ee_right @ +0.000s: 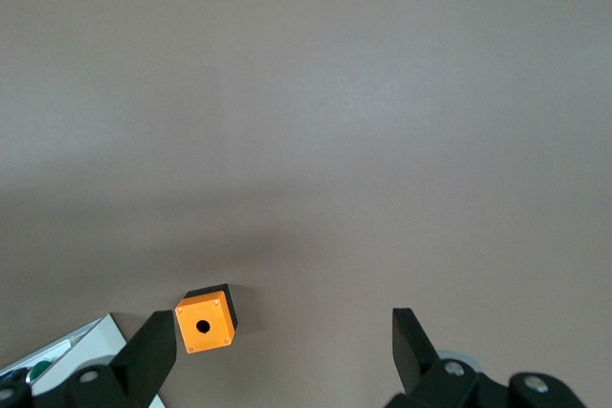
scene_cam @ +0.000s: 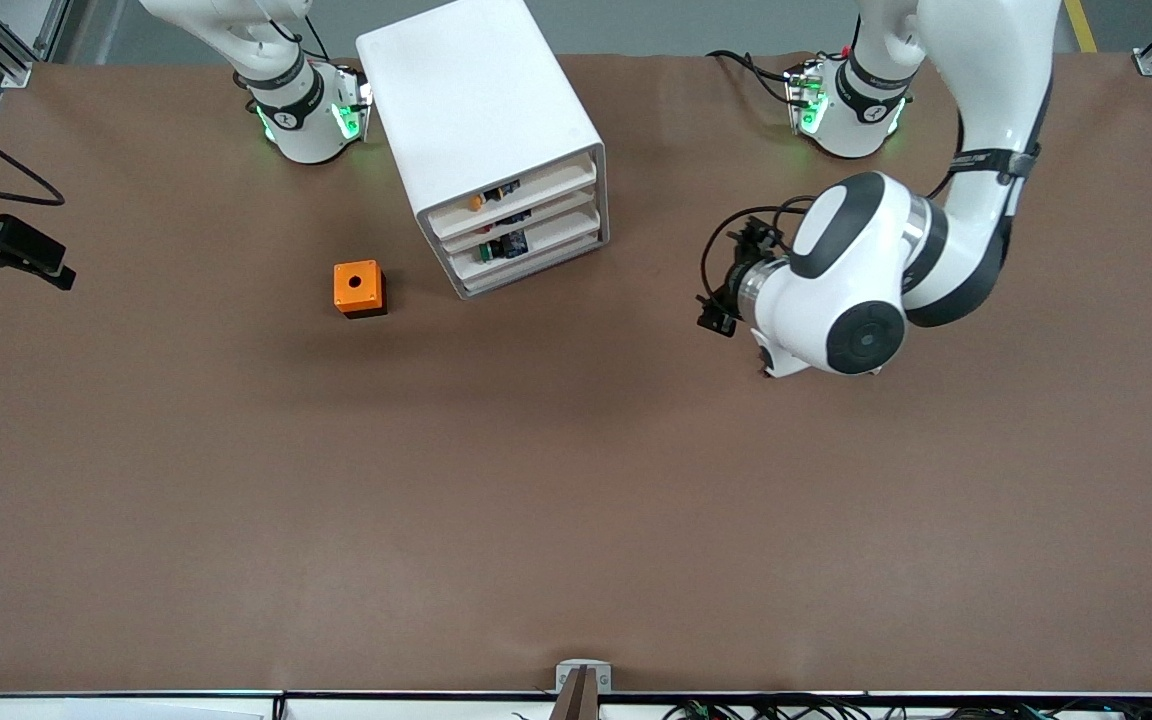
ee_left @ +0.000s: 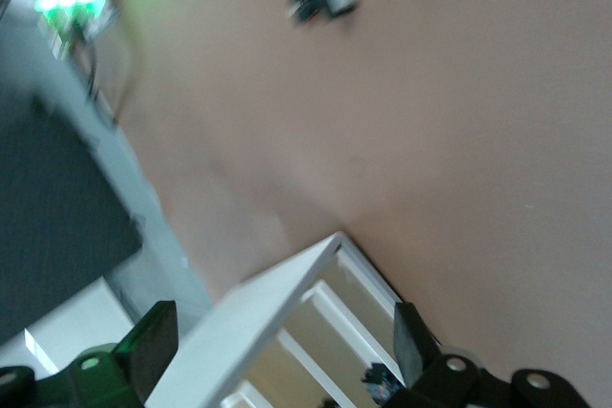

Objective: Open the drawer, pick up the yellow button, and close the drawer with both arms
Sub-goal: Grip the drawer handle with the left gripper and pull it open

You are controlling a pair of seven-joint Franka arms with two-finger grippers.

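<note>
1. While the front view takes in the whole brown table, it shows both hands too: the left arm folds over the table at the right of the frame with its wrist turned toward the cabinet, and the right arm shows its base at the upper left and its fingers at the left edge.
2. The left wrist view shows the left hand, fingers spread and released, holding nothing, hangs over bare table beside the white cabinet at the bottom of that frame.
3. The right wrist view shows the right hand, also spread wide and empty, over bare table with the orange cube low in the frame and a corner of the cabinet at the lower left.
4. In the front view the cabinet stands in the upper middle, its slotted fronts angled toward the camera.
5. The drawer, the top one of three, is shut; through its slot an orange-yellow speck, the button, shows inside at the end nearer the right arm.
6. The lower drawers hold small dark, blue and green parts, too small to name.
7. The orange cube sits on the table just beside the cabinet, toward the right arm's end.
</note>
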